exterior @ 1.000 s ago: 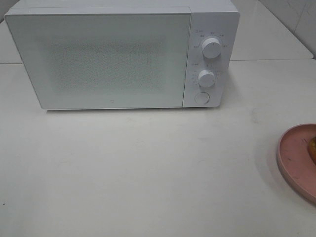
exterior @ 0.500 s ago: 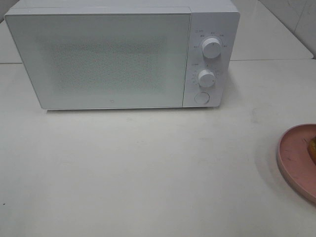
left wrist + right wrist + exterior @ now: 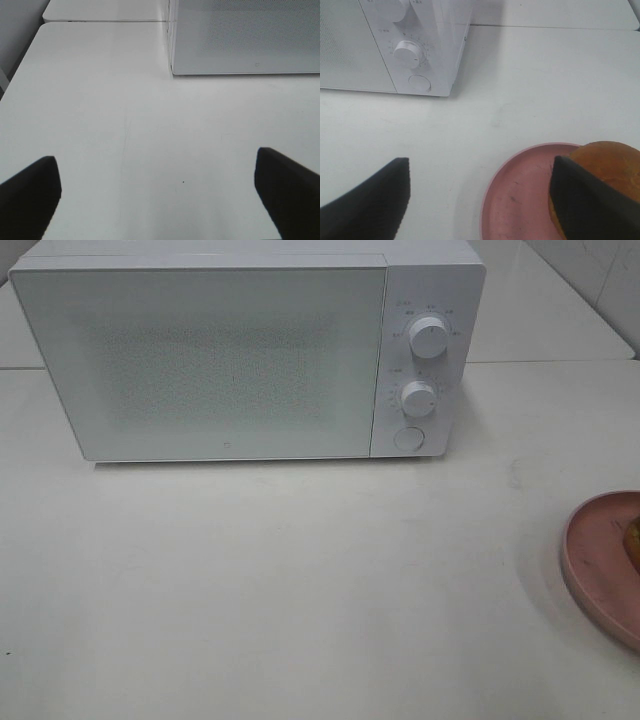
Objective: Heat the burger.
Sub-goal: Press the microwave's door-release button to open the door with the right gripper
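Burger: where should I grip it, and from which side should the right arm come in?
Grip the burger across the sides of its bun, coming from above. It sits upright on the pink plate, domed top up, and the plate's rim would likely hinder a low approach. The right gripper is nearest, jaws open. Only part of the burger shows, so centre over it first.

one high, two wrist views
high looks down at the microwave; both wrists face it low, right sharing the plate.
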Available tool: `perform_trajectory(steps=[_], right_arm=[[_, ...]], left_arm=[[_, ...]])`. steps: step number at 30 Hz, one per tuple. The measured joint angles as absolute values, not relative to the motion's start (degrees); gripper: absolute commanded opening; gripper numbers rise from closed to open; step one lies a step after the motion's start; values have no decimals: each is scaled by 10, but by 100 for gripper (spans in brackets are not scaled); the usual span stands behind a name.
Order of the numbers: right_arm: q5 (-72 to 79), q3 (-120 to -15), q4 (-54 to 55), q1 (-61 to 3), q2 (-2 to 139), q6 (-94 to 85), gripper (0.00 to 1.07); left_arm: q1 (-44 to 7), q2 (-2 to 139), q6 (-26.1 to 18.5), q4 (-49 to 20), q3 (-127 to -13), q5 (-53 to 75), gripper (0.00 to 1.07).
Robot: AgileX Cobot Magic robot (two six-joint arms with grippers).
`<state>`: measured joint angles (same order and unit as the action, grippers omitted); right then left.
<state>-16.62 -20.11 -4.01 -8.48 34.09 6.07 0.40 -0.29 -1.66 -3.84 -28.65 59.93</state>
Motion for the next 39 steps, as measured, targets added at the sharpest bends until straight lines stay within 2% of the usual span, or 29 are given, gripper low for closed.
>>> perform_trajectory(steps=[20, 39], right_arm=[[112, -187, -40, -85, 543, 83, 75], [470, -184, -40, -85, 834, 86, 75]], left_arm=[[4, -3, -17, -38, -286, 599, 100], [4, -3, -17, -38, -286, 599, 100]])
